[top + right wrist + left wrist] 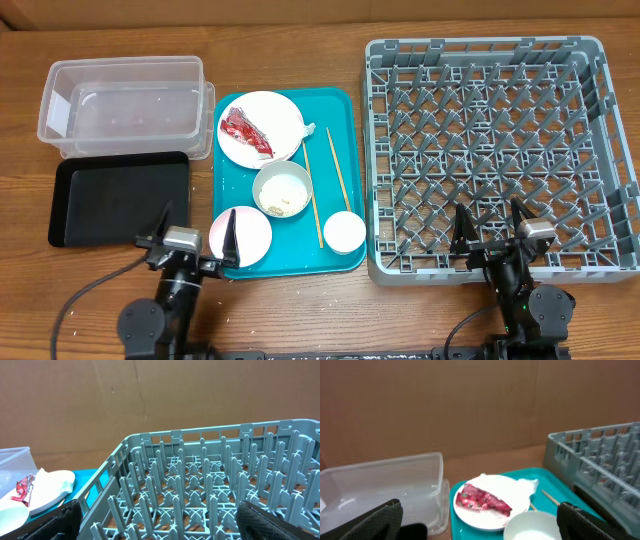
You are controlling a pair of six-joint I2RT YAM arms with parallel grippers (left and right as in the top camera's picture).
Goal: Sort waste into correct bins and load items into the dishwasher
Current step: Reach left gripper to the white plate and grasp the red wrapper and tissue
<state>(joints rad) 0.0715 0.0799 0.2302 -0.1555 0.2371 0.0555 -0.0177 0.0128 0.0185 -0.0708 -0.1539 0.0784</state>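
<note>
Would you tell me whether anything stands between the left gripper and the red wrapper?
Nothing visible does: the red wrapper lies exposed on its white plate ahead of the left gripper; the white bowl sits just right of that line.

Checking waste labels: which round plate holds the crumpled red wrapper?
The larger round white plate at the teal tray's far end; the pale pink plate sits nearer.

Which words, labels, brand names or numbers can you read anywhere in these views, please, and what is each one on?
No legible text in any view.
red wrapper: print, if any, too blurred to read.
clear tub: white patch on its left wall, nothing readable on it.
dish rack: no markings visible.
</note>
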